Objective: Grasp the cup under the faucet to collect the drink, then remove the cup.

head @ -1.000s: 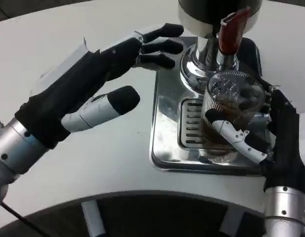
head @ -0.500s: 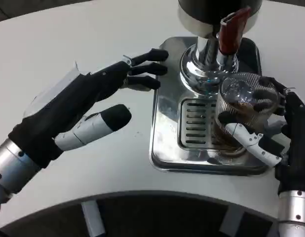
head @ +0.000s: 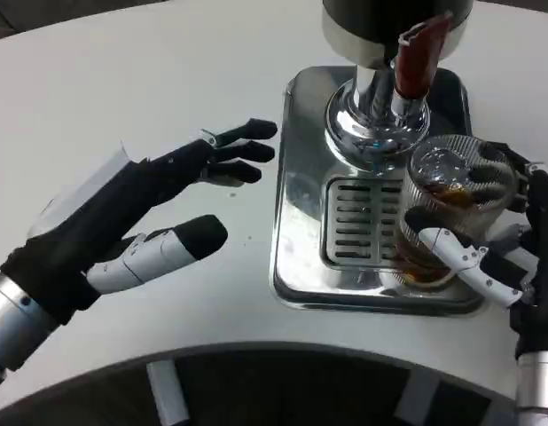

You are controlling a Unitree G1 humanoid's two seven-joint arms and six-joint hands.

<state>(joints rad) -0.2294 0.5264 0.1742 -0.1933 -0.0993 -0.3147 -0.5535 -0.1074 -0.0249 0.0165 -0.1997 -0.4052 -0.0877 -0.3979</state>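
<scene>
A clear ribbed cup (head: 447,200) with brown drink in its bottom is held up above the right side of the steel drip tray (head: 301,191), right of the slotted grate (head: 361,224). My right hand (head: 509,240) grips the cup, thumb across its front and fingers round its back. The dispenser's chrome column (head: 373,111) and red tap handle (head: 418,53) rise just behind and left of the cup. My left hand (head: 137,217) hovers over the white table left of the tray, fingers spread and holding nothing.
The white table (head: 150,89) runs left and back of the tray. Its curved front edge (head: 274,351) lies close below both hands, with dark floor and a frame beneath. The dispenser body (head: 389,22) overhangs the tray's rear.
My right hand has carried the cup rightward, away from under the faucet to the tray's right side. My left hand has drawn back to the left and down, away from the dispenser.
</scene>
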